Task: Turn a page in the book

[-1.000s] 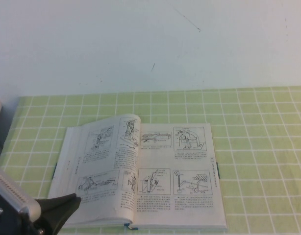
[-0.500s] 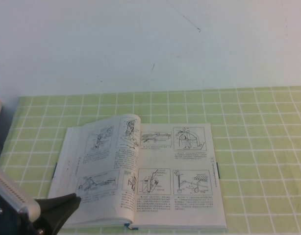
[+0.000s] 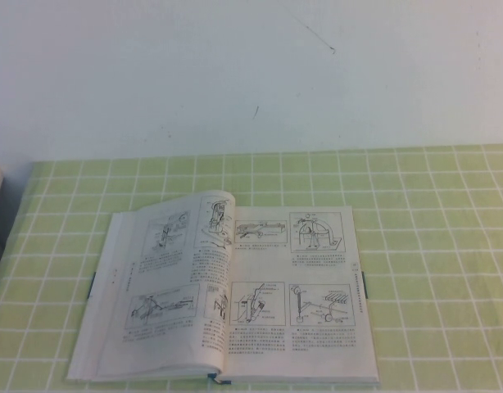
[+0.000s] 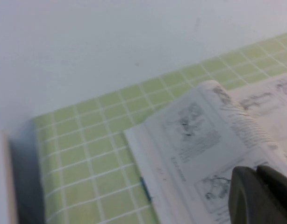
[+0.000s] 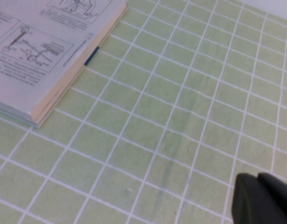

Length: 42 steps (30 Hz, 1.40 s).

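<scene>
Change: the left arm, at the lower left corner of the high view a second ago with its dark tip over the book's near left corner, is now gone from that view; the book lies as before.
Book (image 3: 235, 291): lies open and flat on the cloth, near the front edge, left of centre. Both pages show line drawings and blocks of text.
Left page (image 3: 165, 282): bows upward near the spine, its top edge curled in a hump; the outer edge lies down.
Right page (image 3: 305, 286): lies flat.
Cloth (image 3: 432, 246): green with a white grid, covers the table up to a pale wall.
Left gripper (image 4: 260, 193): seen only in its wrist view, high up, off to the left of the book. The two dark fingertips sit side by side with almost no gap. It holds nothing.
Right gripper (image 5: 262, 198): seen only in its wrist view, over bare cloth, well apart from the book's right edge. The dark fingertips lie close together. It holds nothing.
Blue tab (image 5: 91, 55): on the book's right edge.
</scene>
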Motion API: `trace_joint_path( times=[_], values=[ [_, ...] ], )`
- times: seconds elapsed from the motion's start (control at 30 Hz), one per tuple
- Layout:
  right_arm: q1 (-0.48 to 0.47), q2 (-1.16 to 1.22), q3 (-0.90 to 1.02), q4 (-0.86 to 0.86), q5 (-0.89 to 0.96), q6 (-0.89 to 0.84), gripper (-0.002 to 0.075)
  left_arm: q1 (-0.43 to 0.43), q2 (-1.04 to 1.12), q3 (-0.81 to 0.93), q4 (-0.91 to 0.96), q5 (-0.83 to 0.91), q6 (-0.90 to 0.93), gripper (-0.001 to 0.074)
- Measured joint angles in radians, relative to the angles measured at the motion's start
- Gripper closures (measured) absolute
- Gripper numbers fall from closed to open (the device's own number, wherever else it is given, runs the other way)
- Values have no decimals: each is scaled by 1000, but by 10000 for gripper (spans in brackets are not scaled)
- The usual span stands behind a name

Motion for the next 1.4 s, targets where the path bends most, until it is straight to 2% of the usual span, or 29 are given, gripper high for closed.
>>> trace_joint_path(
  times=[0.17, 0.27, 0.33, 0.6, 0.87, 1.2, 1.4],
  values=[
    [0, 0, 0, 0, 0, 0, 727, 130, -161, 0, 8, 139, 12, 738],
    [0, 0, 0, 0, 2, 0, 727, 173, -248, 2, 8, 240, 24, 738],
    [0, 0, 0, 0, 2, 0, 727, 188, -295, 12, 8, 244, 30, 738],
    [0, 0, 0, 0, 2, 0, 727, 198, -315, 139, 5, 175, -30, 738],
    [0, 0, 0, 0, 2, 0, 727, 208, -315, 357, 2, -28, -161, 738],
    [0, 0, 0, 0, 2, 0, 727, 217, -315, 361, -5, -34, -200, 738],
    [0, 0, 0, 0, 2, 0, 727, 217, -315, 361, -41, -34, -114, 738]
  ],
)
